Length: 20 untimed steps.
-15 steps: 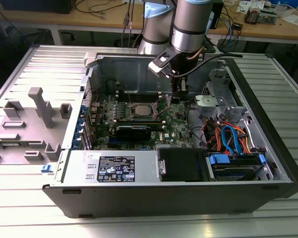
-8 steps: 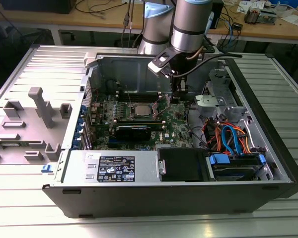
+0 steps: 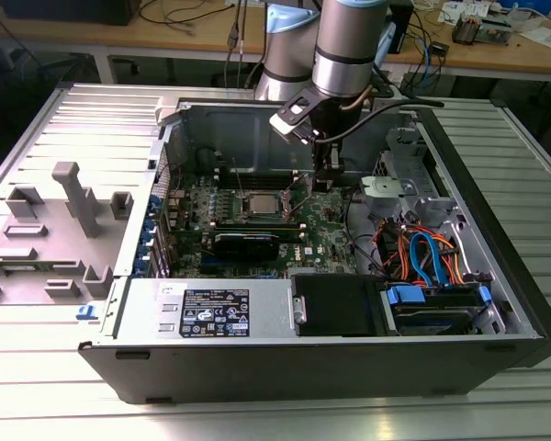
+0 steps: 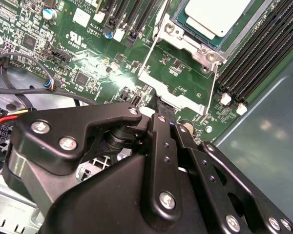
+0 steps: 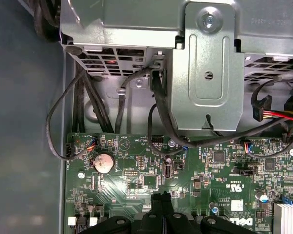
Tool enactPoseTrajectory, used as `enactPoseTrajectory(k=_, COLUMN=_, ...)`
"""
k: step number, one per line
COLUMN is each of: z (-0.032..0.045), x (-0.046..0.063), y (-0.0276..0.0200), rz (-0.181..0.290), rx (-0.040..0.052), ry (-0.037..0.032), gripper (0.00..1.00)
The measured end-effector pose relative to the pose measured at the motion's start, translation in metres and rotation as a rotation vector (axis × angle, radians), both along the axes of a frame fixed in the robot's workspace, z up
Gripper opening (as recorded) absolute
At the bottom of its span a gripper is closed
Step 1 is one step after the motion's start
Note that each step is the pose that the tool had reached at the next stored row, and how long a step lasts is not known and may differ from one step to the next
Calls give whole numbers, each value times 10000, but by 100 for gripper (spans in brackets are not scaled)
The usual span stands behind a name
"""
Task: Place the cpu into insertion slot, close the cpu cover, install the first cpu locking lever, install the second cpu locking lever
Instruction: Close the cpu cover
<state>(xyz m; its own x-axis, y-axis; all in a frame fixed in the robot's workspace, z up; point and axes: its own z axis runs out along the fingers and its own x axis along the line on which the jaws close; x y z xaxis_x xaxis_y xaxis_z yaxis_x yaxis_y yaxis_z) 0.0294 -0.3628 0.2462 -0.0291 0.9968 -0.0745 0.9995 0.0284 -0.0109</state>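
The cpu [image 4: 216, 13], a square chip with a dull silver top, lies in the insertion slot [image 3: 260, 205] on the green board. The cpu cover [image 4: 188, 45], a silver frame, stands open beside it. One thin wire locking lever [image 4: 150, 45] runs along one side of the slot and a second lever [image 4: 214, 84] along the opposite side; whether either is latched I cannot tell. My gripper [image 4: 162, 111] hangs low over the board just beyond the frame's tab [image 4: 172, 92], at the exterior view's right of the slot. Its black fingers [image 5: 156, 204] are pressed together, with nothing visible between them.
Long black memory slots [image 4: 263, 46] flank the socket. A grey metal drive cage [image 5: 207, 73] with black cables [image 5: 158, 109] stands close to the gripper. Orange and blue cables [image 3: 422, 253] lie at the exterior view's right, the power supply [image 3: 216, 312] in front. A grey plastic jig [image 3: 73, 197] stands on the left.
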Motion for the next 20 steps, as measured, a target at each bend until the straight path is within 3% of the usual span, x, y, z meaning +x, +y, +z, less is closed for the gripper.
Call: enactPoseTrajectory(k=20, z=0, x=-134, y=0, rz=2, rx=0, ry=0, gripper=11)
